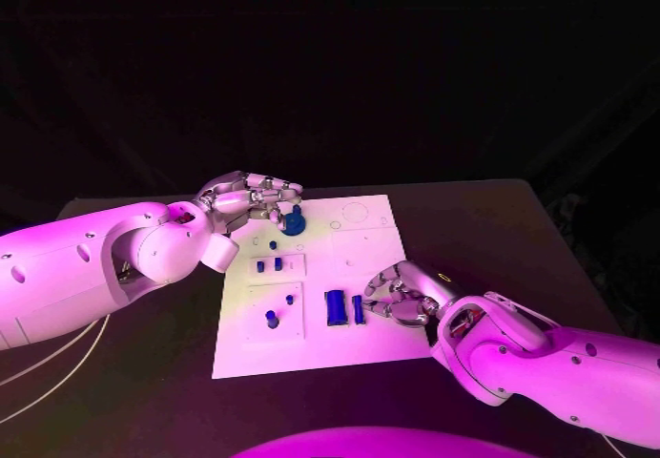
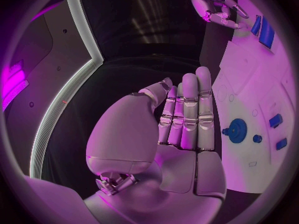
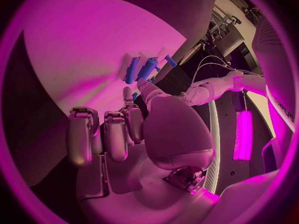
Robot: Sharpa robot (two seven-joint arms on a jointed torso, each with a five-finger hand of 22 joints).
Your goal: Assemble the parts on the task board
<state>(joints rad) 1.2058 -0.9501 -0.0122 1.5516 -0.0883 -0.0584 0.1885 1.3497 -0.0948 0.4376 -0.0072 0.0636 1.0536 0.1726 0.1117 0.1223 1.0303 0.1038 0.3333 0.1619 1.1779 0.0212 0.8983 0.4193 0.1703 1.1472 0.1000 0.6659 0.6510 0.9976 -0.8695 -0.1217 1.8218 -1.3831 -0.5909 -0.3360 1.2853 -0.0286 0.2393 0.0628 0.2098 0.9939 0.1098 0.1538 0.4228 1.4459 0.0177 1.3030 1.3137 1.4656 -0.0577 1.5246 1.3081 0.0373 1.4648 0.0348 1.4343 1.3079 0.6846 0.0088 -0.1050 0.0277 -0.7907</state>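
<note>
Right hand sitting closest to the two blue bars

Right hand, fingers curled and holding nothing, is hovering just beside the bars lying lengthwise on the board; left hand, empty too, is hovering over the gear.

I stood in what looked like a robotics lab or demo booth: the black surface before me was backed by dark drapes, coloured light washed over everything, a glowing light strip edged a dark panel beside my arm, and cables hung near a lit bar
</note>
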